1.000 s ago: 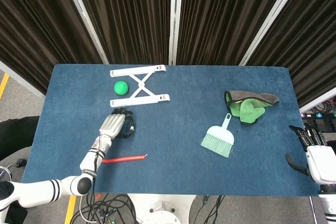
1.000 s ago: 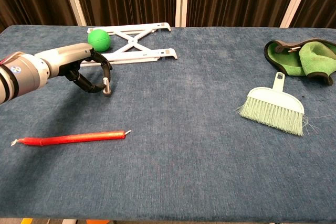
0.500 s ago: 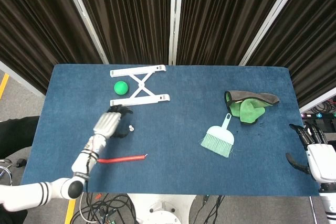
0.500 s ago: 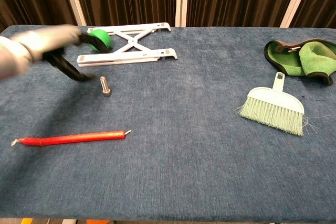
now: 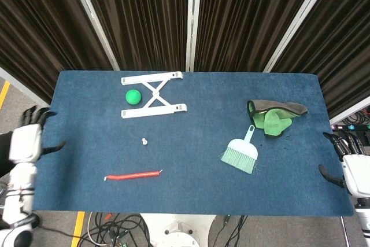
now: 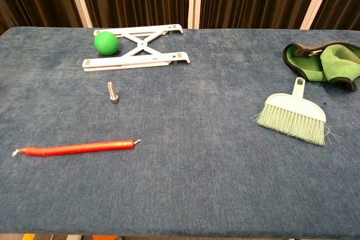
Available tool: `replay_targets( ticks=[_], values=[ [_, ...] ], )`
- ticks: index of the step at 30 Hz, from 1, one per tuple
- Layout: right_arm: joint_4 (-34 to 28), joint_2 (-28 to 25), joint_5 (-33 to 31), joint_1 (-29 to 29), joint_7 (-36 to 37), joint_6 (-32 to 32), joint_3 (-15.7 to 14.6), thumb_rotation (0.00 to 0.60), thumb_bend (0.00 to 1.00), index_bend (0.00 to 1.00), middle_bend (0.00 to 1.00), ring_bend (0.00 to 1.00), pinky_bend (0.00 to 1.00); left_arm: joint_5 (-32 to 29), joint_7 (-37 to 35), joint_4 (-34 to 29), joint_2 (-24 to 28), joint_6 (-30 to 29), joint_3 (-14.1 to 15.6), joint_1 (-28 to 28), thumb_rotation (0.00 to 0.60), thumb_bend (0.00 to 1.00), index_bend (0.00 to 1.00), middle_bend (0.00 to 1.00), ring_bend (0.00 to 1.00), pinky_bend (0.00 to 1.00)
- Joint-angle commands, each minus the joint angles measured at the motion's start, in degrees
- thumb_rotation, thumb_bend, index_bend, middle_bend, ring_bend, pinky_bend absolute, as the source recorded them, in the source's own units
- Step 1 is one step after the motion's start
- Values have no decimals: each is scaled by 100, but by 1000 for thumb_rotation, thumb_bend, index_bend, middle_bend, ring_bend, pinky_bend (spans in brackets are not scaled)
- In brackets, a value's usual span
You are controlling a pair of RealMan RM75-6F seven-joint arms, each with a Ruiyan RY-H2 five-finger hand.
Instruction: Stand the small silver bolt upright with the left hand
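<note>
Small silver bolt [image 6: 113,92] stands alone on the blue desk [image 6: 197,155], head down, nothing touching it.

Bolt: short metallic shank, wider head resting on the cloth; sits left of desk centre, in front of the white folding stand [image 6: 138,48] and behind the red stick [image 6: 76,148], apart from both. Green ball [image 6: 106,42] lies against the stand's left side. Right half of the desk: mint hand brush [image 6: 293,116], bristles toward the front edge; green cloth [image 6: 323,63] behind it near the far right. Nothing lies close around the bolt. Left robot hand [image 5: 28,142] is off the left desk edge, fingers spread, empty. Right robot hand [image 5: 350,166] is off the right edge, fingers apart, empty. Both well apart from the bolt.
</note>
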State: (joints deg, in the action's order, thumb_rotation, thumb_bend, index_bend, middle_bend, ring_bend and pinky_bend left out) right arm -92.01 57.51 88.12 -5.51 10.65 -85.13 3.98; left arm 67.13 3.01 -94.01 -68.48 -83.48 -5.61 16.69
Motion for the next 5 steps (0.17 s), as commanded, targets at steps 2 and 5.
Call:
replay_targets(
  ticks=[2,5],
  values=[
    [-11,32,-3,47,20,-70,-3,600,197,122,176,0,29,422,-304,-73,245,-455,372,-556,600,125,255,143,5,0],
    [-30,55,27,57,60,-64,-33,600,197,122,176,0,29,708,-259,-160,273,-664,558,-800,600,124,255,143,5,0]
  ],
)
